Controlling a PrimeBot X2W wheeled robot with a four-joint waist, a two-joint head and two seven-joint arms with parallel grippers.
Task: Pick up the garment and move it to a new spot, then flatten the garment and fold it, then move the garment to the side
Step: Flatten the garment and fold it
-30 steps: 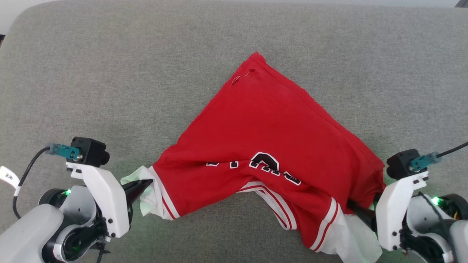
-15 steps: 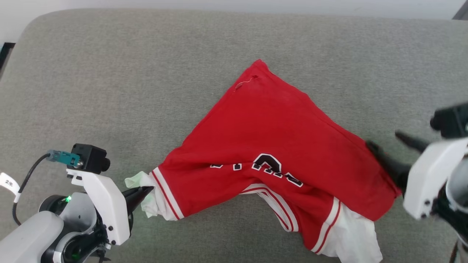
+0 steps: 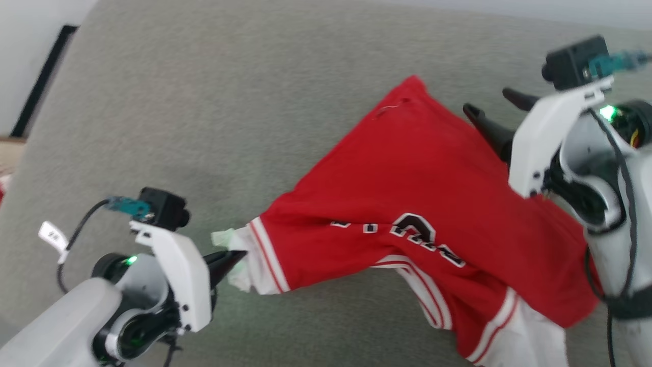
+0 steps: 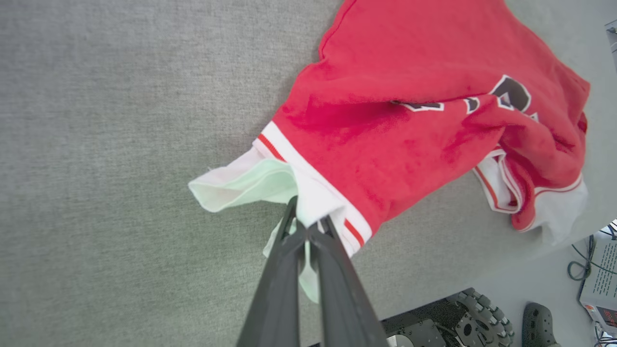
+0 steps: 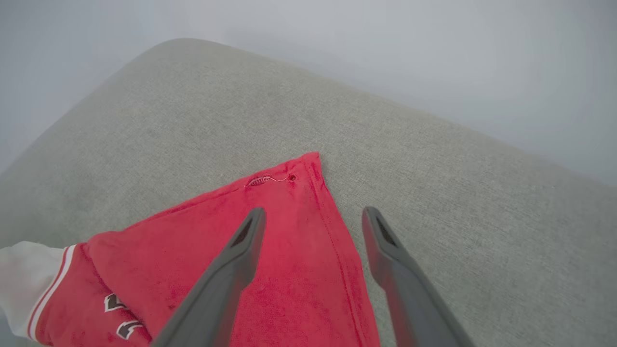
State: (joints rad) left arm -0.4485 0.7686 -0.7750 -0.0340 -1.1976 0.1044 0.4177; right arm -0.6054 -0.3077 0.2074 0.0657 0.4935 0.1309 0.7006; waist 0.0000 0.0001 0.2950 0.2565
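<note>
The garment (image 3: 407,188), a red jersey with white sleeves, striped trim and black numerals, lies rumpled in a rough triangle on the grey cushion. My left gripper (image 3: 239,256) is shut on the white sleeve end at the garment's left, and the left wrist view shows the dark fingers (image 4: 294,226) pinching that white cloth beside the garment's red body (image 4: 409,120). My right gripper (image 3: 489,102) hangs open above the garment's right edge, holding nothing. In the right wrist view its spread fingers (image 5: 246,241) straddle the hem near the far corner of the garment (image 5: 289,212).
The grey fabric cushion (image 3: 229,102) spreads wide to the left and beyond the garment, with bare room there. Its rounded back edge (image 5: 337,86) meets a pale wall. Past the near edge, the robot's base and wheels (image 4: 462,323) stand on the floor.
My right gripper has moved away from the garment's lower right sleeve and risen toward the far right edge. The head camera has turned left. The left grip holds unchanged.
</note>
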